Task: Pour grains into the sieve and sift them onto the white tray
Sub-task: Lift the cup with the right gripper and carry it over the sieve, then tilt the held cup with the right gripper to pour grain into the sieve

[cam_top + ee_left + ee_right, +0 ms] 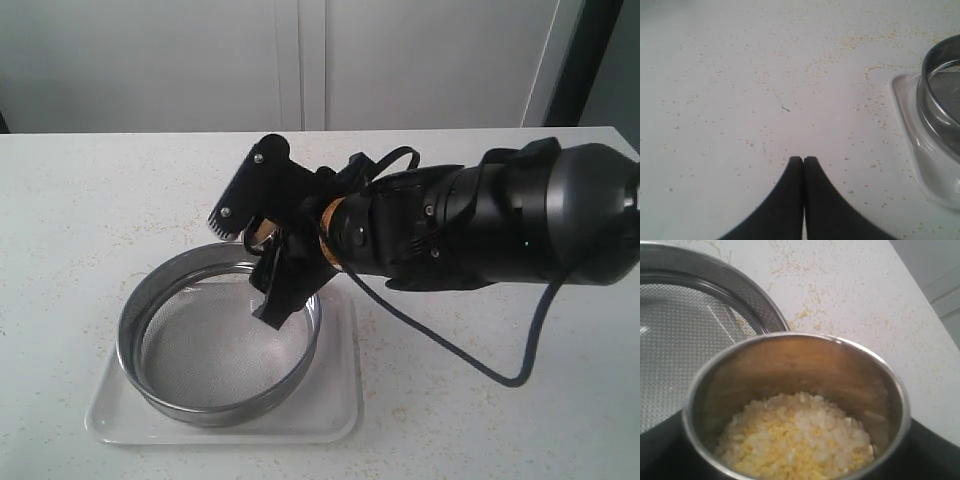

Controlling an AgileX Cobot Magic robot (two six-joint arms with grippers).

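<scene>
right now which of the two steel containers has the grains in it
The small steel cup: yellow and whitish grains lie in its bottom. The wide sieve on the white tray shows only bare mesh.

We see a white desk [80,200] in soft, even light, behind it pale panels [420,60] with vertical seams, and a dark upright strip [592,50] at the right.

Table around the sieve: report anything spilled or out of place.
Stray grains are scattered across the table, thickest near the white tray and sieve. They belong in the steel cup or sieve, so this is spillage. Nothing else stands out.
</scene>
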